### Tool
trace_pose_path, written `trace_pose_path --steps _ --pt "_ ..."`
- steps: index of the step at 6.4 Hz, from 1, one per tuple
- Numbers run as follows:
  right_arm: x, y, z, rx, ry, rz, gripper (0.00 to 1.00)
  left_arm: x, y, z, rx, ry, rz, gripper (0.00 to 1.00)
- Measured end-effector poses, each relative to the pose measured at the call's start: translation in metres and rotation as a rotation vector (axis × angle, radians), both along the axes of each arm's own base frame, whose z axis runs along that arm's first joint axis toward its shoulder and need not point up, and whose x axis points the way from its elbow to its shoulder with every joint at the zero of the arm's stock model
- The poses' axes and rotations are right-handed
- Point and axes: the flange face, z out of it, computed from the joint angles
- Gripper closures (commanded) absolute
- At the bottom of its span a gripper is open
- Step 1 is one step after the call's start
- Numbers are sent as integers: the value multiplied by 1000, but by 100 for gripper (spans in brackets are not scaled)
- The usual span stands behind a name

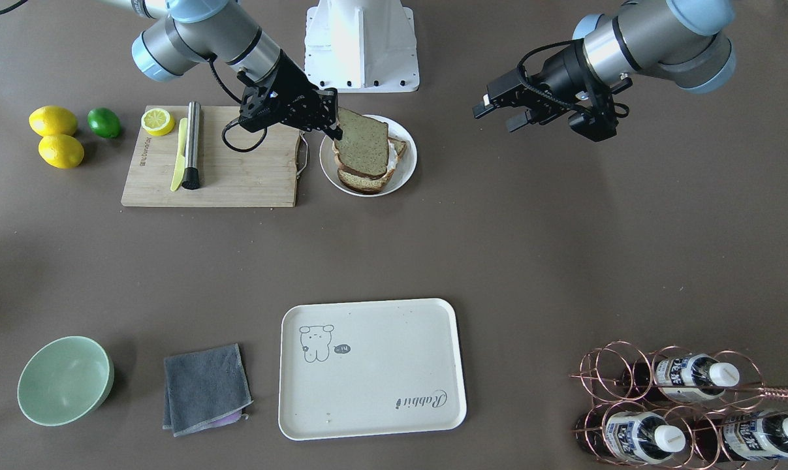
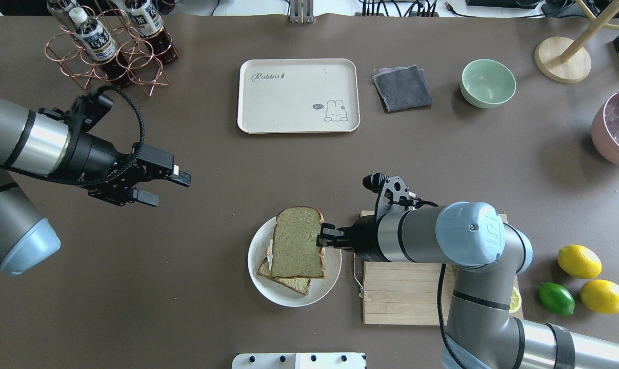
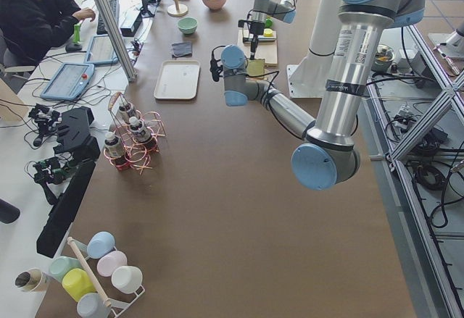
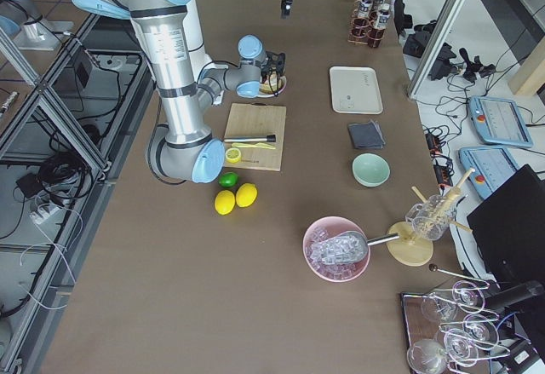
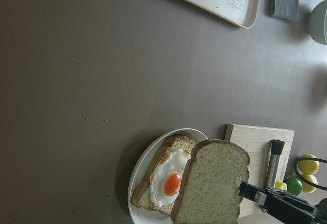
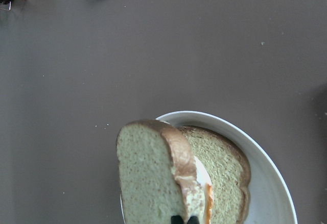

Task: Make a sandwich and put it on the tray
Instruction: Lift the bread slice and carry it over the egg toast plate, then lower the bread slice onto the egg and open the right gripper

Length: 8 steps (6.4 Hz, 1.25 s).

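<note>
A round white plate (image 1: 408, 164) holds a bottom bread slice (image 5: 176, 143) with a white-and-orange fried egg (image 5: 171, 181) on it. My right gripper (image 2: 323, 240) is shut on the edge of the second bread slice (image 2: 296, 241) and holds it tilted just above the egg; this slice also shows in the right wrist view (image 6: 145, 173). My left gripper (image 2: 168, 188) is open and empty, hovering over bare table left of the plate. The cream tray (image 2: 288, 107) with the bear drawing lies empty at the far side of the table.
A wooden cutting board (image 1: 237, 176) with a yellow knife (image 1: 179, 156), a steel rod (image 1: 192, 145) and a lemon half (image 1: 157, 121) lies beside the plate. Two lemons (image 1: 53, 121) and a lime (image 1: 104, 122) are beyond it. A green bowl (image 1: 65, 380), grey cloth (image 1: 205, 389) and bottle rack (image 1: 668, 405) flank the tray.
</note>
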Motion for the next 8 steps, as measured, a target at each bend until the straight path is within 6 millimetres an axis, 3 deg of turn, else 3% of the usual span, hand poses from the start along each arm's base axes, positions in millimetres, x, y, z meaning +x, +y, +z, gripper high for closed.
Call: trace_pose_path --steps 3,7,8 --pt "-22 21 4 6 12 32 100 0 0 1 -1 -1 0 3" --pt "-36 25 11 10 29 52 100 1 1 2 -2 -2 3 2" --pt "-37 25 11 12 28 56 70 2 0 2 -2 -2 3 2"
